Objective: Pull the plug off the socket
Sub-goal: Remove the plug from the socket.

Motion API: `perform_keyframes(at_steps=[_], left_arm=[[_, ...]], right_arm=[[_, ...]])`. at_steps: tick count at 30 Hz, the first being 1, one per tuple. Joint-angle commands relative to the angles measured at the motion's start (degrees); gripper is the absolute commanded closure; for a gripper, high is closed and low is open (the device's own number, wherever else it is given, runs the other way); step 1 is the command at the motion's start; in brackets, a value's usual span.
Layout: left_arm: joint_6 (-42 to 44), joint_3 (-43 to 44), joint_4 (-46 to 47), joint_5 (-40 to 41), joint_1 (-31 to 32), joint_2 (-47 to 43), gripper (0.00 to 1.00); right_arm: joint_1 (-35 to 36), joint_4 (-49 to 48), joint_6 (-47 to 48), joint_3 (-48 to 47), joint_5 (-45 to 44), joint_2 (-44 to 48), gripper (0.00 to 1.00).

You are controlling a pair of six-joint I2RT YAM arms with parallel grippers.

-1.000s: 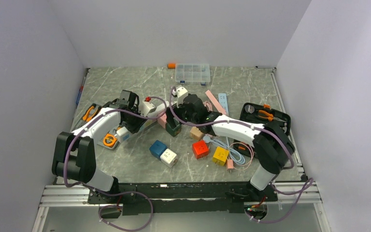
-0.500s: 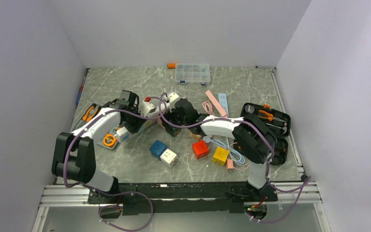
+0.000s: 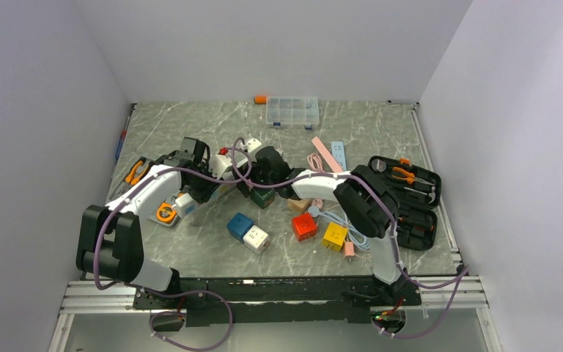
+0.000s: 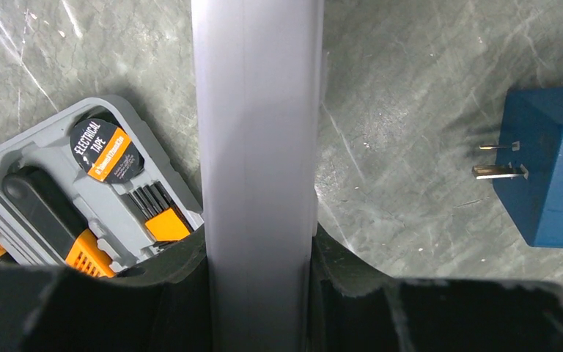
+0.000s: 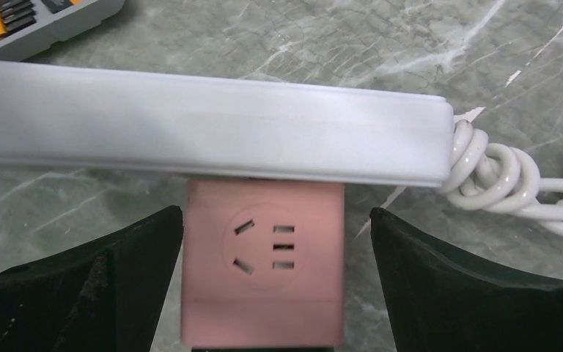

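The socket (image 4: 256,147), a long white bar, runs up the middle of the left wrist view, and my left gripper (image 4: 258,253) is shut on it, with a black finger pressed to each side. In the right wrist view the same socket (image 5: 205,121) lies crosswise, its coiled white cord (image 5: 506,183) at the right end. The plug (image 5: 264,264), a pink cube with outlet slots on its face, sits against the bar's near side. My right gripper (image 5: 275,253) stands open around it, with a gap on each side. In the top view both grippers meet at the socket (image 3: 225,163).
A blue cube adapter (image 4: 550,176) with bare prongs lies right of the bar. A grey tool case (image 4: 81,198) lies left of it. The top view shows blue (image 3: 240,224), white (image 3: 256,238), red (image 3: 304,226) and yellow (image 3: 334,236) cubes, a black tool case (image 3: 403,198) and a clear organizer box (image 3: 292,111).
My right arm has moved down and a little left, lowering its open gripper beside the socket. The left arm and its grip have stayed still.
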State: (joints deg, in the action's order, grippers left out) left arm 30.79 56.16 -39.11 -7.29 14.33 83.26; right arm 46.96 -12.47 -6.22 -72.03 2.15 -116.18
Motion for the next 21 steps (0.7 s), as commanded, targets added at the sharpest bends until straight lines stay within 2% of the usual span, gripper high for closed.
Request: perform_keyframes(at_steps=[1, 4, 6, 9, 12, 14, 16, 18, 21], left_arm=[[0.1, 0.1, 0.5, -2.0, 0.2, -3.1, 1.00], [0.2, -0.2, 0.5, -2.0, 0.2, -3.5, 1.00], [0.1, -0.3, 0.4, -2.3, 0.2, -3.6, 1.00], [0.0, -0.5, 0.7, -2.2, 0.1, -3.6, 1.00], [-0.3, -0.5, 0.9, -2.4, 0.2, -3.5, 1.00], [-0.6, -0.8, 1.5, -2.6, 0.2, -3.7, 0.87], [-0.9, -0.9, 2.3, -3.4, 0.2, -3.8, 0.64], [-1.3, -0.5, 2.8, -4.3, 0.2, -3.4, 0.49], [-1.9, 1.0, 3.1, -5.6, 0.2, -1.5, 0.27]], right_arm=[[-0.7, 0.7, -1.7, -4.2, 1.6, -2.9, 0.00], [-1.0, 0.5, -2.5, -4.2, 2.1, -3.9, 0.03], [-1.1, 0.4, -2.9, -4.3, 2.6, -4.3, 0.08], [-1.2, -0.1, -3.4, -4.0, 3.7, -4.3, 0.22], [-1.1, 0.1, -3.7, -3.7, 4.2, -4.5, 0.40], [-1.1, -0.1, -4.0, -3.1, 4.3, -4.3, 0.55], [-1.2, -0.6, -4.5, -2.4, 4.6, -3.8, 0.75], [-1.1, -1.2, -5.2, -1.6, 5.0, -3.2, 0.86], [-1.1, -2.0, -6.1, -0.7, 5.7, -2.3, 0.90]])
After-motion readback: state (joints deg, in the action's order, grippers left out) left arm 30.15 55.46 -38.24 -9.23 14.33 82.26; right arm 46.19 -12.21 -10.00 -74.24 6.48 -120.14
